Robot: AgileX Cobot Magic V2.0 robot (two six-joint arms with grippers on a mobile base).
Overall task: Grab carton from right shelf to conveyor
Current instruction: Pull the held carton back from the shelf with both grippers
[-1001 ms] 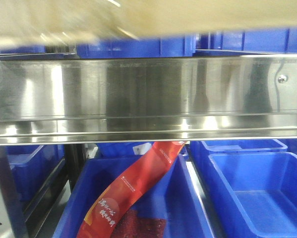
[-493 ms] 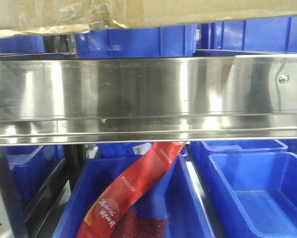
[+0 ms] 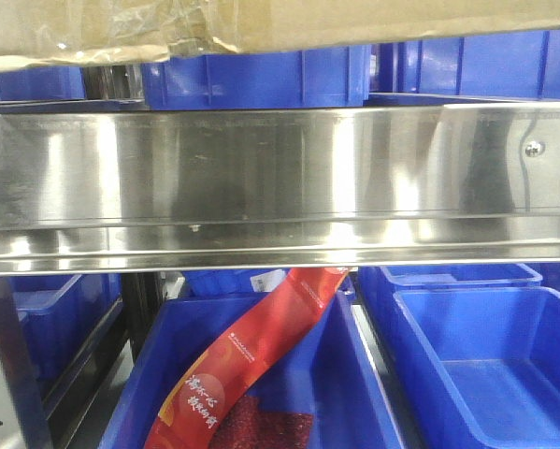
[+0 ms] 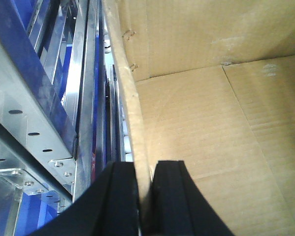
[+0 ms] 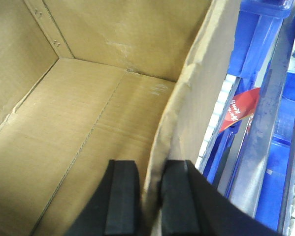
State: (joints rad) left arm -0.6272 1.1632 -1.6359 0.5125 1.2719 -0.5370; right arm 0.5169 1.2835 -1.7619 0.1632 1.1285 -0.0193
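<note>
The left gripper (image 4: 146, 169) stands at 6 o'clock in its wrist view. Its two black fingers are narrow and pinch the left wall of the large open brown corrugated cardboard carton (image 4: 201, 147), one finger inside and one outside. The right gripper (image 5: 151, 169), also at 6 o'clock in its own view, holds the opposite wall in the same manner.

I judge that the step in hand is carrying the carton away from the shelf, with the grasp already made. The next move calls for both arms to travel together so that the thin walls do not bend or slip, and for the body to move away with the carton held still. The conveyor is not in view.

Inside the carton, only the bare floor and flaps are visible; nothing lies there as far as the views show.

In the front view the bottom edge of the carton (image 3: 354, 23), with wrinkled tape, is at 12 o'clock, just above the broad shiny steel shelf rail (image 3: 280, 178). Below the rail, at 6 o'clock, a blue plastic bin (image 3: 354, 402) holds a long red printed packet (image 3: 251, 360). At 4 o'clock, another blue bin (image 3: 485, 374) looks empty. Farther back, at 12 o'clock, more blue bins (image 3: 261, 79) stand behind the carton.
</note>
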